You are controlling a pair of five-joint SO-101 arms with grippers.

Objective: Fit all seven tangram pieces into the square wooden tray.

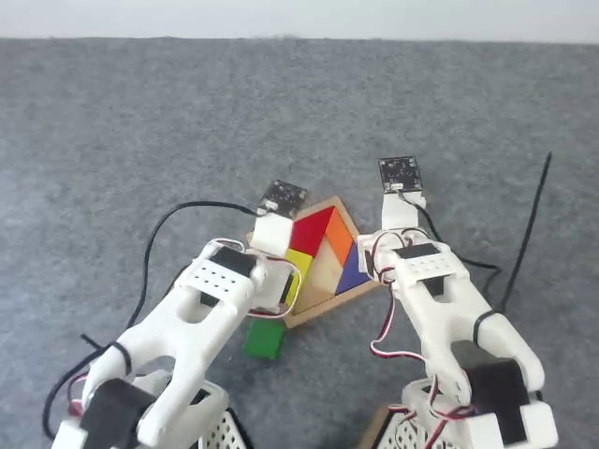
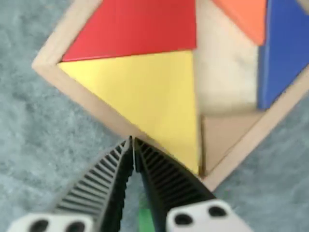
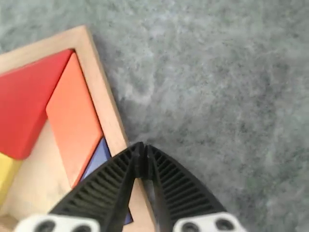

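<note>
- The square wooden tray lay turned like a diamond near the middle of the counter, a little toward its near edge. A red piece, a yellow piece, an orange piece and a blue piece sat inside it, with bare floor between them.
- A green piece rested on the counter just outside the tray's near corner, so the task looked roughly half done.
- The left claw was clenched on nothing, its tip at the tray's rim beside the yellow piece.
- The right claw was likewise clenched and empty, poised at the rim next to the blue piece.
- The step in hand seemed to be shifting or turning the tray with both shut claws. To fetch the green piece afterwards, the left claw would have needed to back off the rim, spread its jaws, and take the block across two flat sides.
- Lifting it well clear of the rim before crossing would likely have kept the tray from being shoved.
- The right claw, kept against the rim, could probably have braced the tray while the piece went in.
- The seated pieces looked loose, so a slow, level descent into the bare floor seemed wise.
</note>
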